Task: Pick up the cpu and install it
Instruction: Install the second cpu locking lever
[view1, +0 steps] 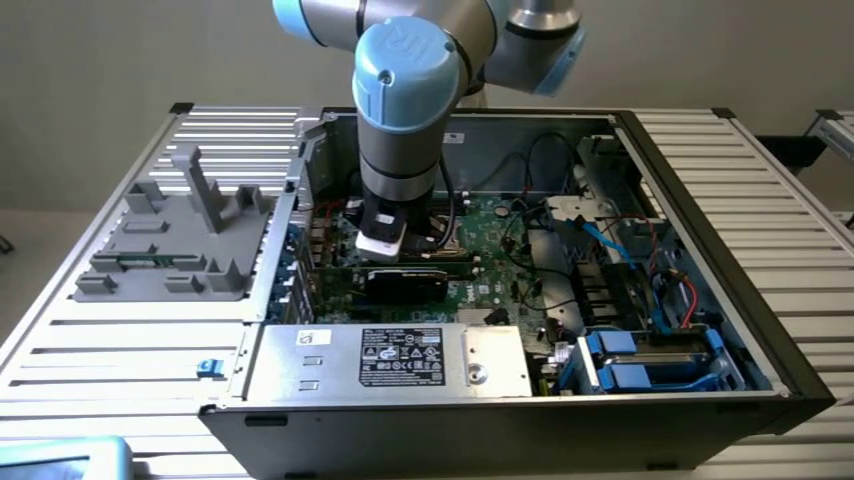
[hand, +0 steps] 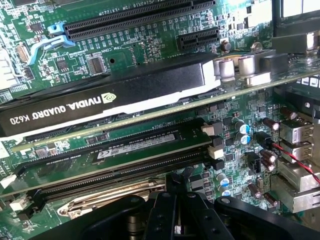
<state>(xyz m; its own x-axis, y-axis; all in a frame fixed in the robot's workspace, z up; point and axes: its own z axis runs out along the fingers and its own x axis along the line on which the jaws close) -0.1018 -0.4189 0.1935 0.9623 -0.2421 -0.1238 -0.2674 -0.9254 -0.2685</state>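
The black graphics card (hand: 115, 95) in the wrist view carries white lettering that reads "NVIDIA QUADRO K620" beside the maker's eye-shaped logo, all seen upside down. In the exterior view, the blue cap of the robot arm's joint (view1: 404, 45) bears the letters "UR", while the silver box (view1: 387, 360) at the near edge of the computer case has a dark label (view1: 400, 357) and a small white sticker (view1: 315, 337) whose print is too small to read. The green motherboard (hand: 150, 50) shows fine white lettering that cannot be made out with certainty.
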